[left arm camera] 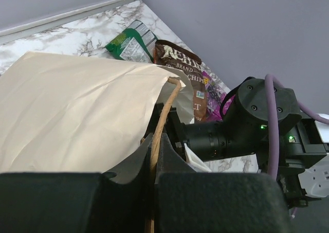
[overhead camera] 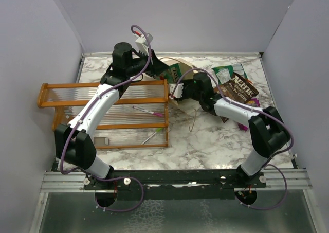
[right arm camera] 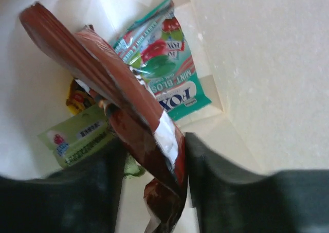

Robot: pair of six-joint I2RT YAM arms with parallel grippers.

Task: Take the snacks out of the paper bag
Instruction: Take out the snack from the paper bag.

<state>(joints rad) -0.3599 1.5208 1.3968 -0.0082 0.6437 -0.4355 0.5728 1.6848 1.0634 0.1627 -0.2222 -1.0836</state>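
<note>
Reaching inside the paper bag [left arm camera: 72,109], the right gripper [right arm camera: 155,143] is sitting around 1 red packet [right arm camera: 118,89], probably light and slippery; squeezing or not, I cannot tell. Pinching its flat middle is looking best. The left gripper [left arm camera: 155,140] is clamping the twine handle [left arm camera: 167,104].

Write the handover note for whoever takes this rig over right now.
Left gripper: shut on the twine handle of the paper bag.
Right gripper: inside the bag, fingers either side of a red packet; firm grip unclear.
Done: dark brown packet and green-white packet lie on the table beside the bag.
Left: red packet, teal packet and lime packet are inside the bag.
</note>
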